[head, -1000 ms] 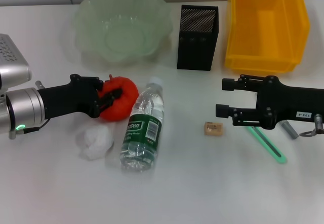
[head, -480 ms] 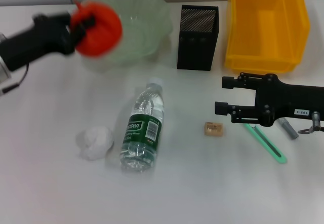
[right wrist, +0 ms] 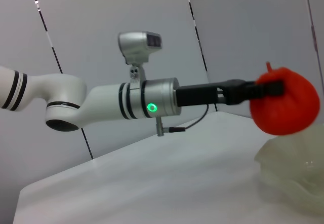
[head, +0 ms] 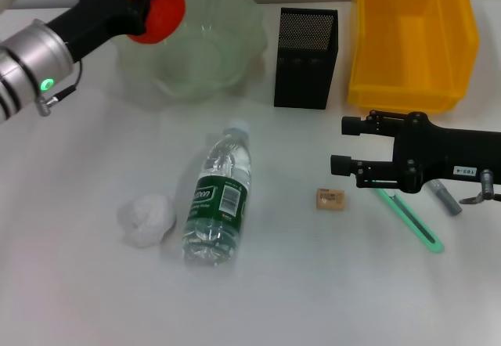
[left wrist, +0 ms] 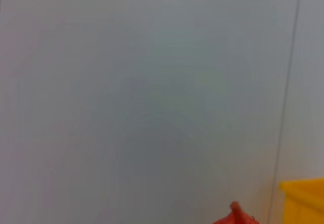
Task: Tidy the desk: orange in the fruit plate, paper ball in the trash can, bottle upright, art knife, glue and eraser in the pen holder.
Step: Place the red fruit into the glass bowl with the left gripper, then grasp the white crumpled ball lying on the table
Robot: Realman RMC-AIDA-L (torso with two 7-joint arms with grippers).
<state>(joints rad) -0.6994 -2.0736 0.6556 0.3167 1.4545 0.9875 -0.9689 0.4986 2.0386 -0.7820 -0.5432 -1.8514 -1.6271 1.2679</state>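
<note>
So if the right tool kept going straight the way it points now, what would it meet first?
Probably the lying bottle: the right tool, open, points across the desk toward the robot's left, passing above the eraser. Heights are unclear, so it might clear the bottle.

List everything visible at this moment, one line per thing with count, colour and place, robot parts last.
orange: 1, orange-red, held above the near-left rim of the fruit plate
fruit plate: 1, pale green translucent, back left
pen holder: 1, black mesh, back centre
trash can: 1, yellow bin, back right
bottle: 1, clear with green label, lying on its side, centre
paper ball: 1, white, left of the bottle
eraser: 1, tan, right of centre
art knife: 1, green, below the right gripper
glue: 1, grey stick, right, partly hidden
left gripper: 1, black, shut on the orange
right gripper: 1, black, open, above the knife
</note>
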